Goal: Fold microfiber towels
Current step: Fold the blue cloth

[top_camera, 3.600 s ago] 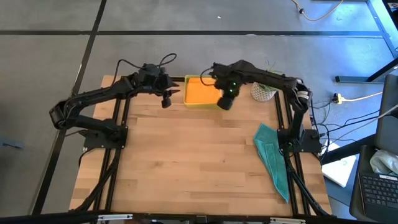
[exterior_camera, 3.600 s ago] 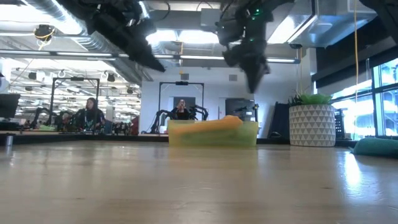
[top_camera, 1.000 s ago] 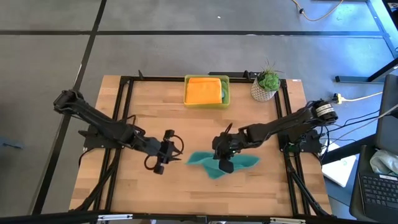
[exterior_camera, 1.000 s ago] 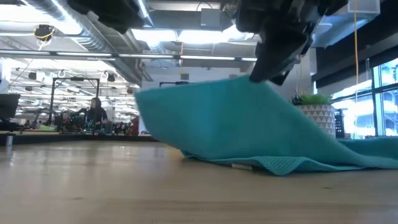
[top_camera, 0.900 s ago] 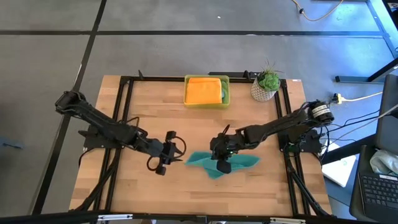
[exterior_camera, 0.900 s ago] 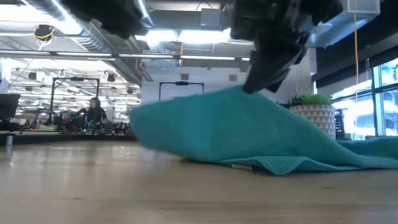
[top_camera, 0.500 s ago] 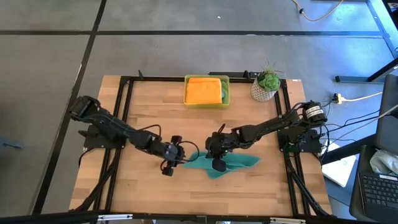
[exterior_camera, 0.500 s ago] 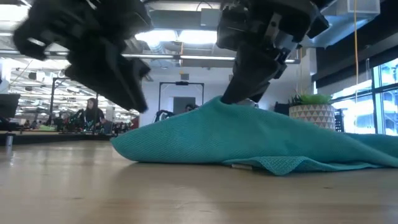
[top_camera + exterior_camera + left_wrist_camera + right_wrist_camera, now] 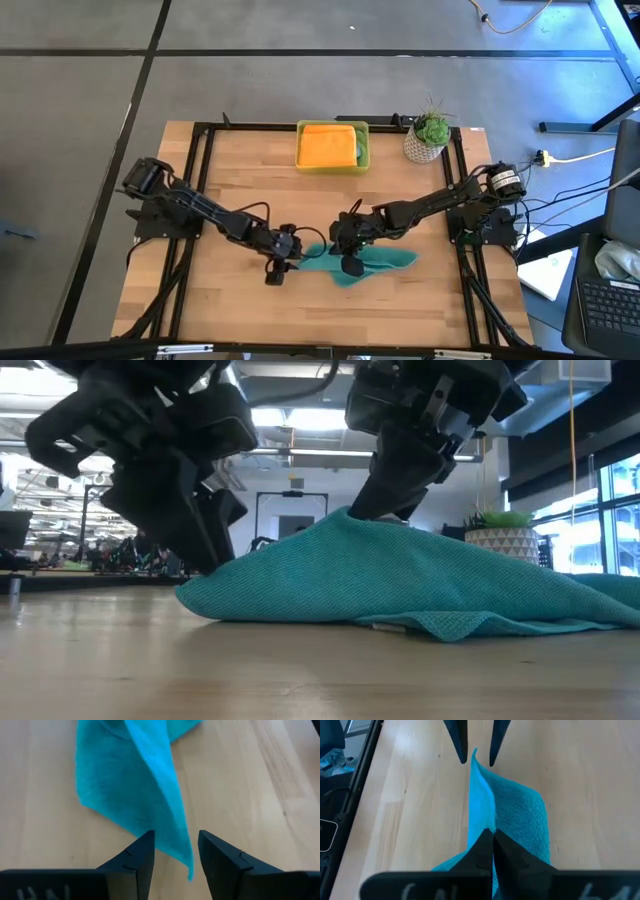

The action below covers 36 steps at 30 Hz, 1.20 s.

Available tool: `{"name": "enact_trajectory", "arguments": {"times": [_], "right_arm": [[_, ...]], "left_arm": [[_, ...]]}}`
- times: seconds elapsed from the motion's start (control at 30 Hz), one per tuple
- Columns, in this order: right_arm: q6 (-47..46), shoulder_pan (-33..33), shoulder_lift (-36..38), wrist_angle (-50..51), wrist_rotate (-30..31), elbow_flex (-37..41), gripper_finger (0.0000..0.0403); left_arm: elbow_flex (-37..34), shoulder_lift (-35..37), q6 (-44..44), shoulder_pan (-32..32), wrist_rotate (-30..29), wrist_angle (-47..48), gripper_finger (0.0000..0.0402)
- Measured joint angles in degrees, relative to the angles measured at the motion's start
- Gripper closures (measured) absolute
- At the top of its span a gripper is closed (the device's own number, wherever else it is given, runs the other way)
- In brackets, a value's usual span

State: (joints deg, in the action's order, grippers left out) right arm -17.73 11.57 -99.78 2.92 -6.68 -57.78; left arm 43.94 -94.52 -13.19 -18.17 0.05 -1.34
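two end effectors, left [image 9: 283, 262] now astride teal towel [image 9: 375, 260] corner

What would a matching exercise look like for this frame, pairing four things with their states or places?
Things:
1. left gripper
2. right gripper
3. orange towel
4. potted plant

States:
A. lies in the yellow tray
B. stands at the table's far right corner
C. open, astride the teal towel's corner
D. shut, pinching a raised fold

Pairs: 1-C, 2-D, 3-A, 4-B
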Motion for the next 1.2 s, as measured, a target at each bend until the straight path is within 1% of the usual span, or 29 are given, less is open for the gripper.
{"name": "enact_trajectory", "arguments": {"times": [0.07, 0.17, 0.33, 0.43, 0.5, 0.57, 0.73, 0.83, 0.97, 1.07, 1.13, 1.2], "right_arm": [[0.0, 0.0, 0.0, 0.0, 0.0, 0.0, 0.0396], [0.0, 0.0, 0.0, 0.0, 0.0, 0.0, 0.0396], [-0.1, 0.0, 0.0, 0.0, 0.0, 0.0, 0.0396], [0.0, 0.0, 0.0, 0.0, 0.0, 0.0, 0.0396], [0.0, 0.0, 0.0, 0.0, 0.0, 0.0, 0.0396], [0.0, 0.0, 0.0, 0.0, 0.0, 0.0, 0.0396], [-0.5, 0.4, 0.0, 0.0, 0.0, 0.0, 0.0395], [0.2, 1.0, 0.0, 0.0, 0.0, 0.0, 0.0393], [0.3, 2.0, 0.0, 0.1, 0.0, 0.0, 0.0380], [0.1, 3.5, -1.5, -0.1, -0.5, 0.0, 0.0366], [-1.0, 4.9, -3.6, -0.6, -2.5, 0.0, 0.0358], [-3.2, 6.3, -6.1, -1.7, -6.4, 0.1, 0.0351]], "left_arm": [[0.0, -0.7, -0.3, 0.0, 1.3, -0.2, 0.0258], [0.0, -1.4, -0.2, 0.0, 1.5, 0.0, 0.0258], [0.0, -2.0, 0.3, 0.0, -1.4, -0.1, 0.0259], [0.0, -2.0, 1.2, 0.0, -2.1, 0.0, 0.0270], [0.0, -2.0, 1.6, 0.0, -2.2, 0.0, 0.0285], [0.0, -2.0, 3.2, 0.0, -2.3, 0.1, 0.0309], [0.0, -1.7, 7.7, -1.1, -2.4, 1.1, 0.0387], [1.2, -1.5, 9.8, -2.3, -3.6, 1.6, 0.0395], [6.8, -1.2, 12.3, -4.9, -4.0, 4.9, 0.0400], [10.7, -1.1, 11.8, -6.7, -4.2, 12.6, 0.0401], [12.2, -1.1, 10.0, -8.1, -6.1, 17.5, 0.0401], [12.5, -1.1, 7.7, -9.1, -7.2, 20.3, 0.0401]]}}
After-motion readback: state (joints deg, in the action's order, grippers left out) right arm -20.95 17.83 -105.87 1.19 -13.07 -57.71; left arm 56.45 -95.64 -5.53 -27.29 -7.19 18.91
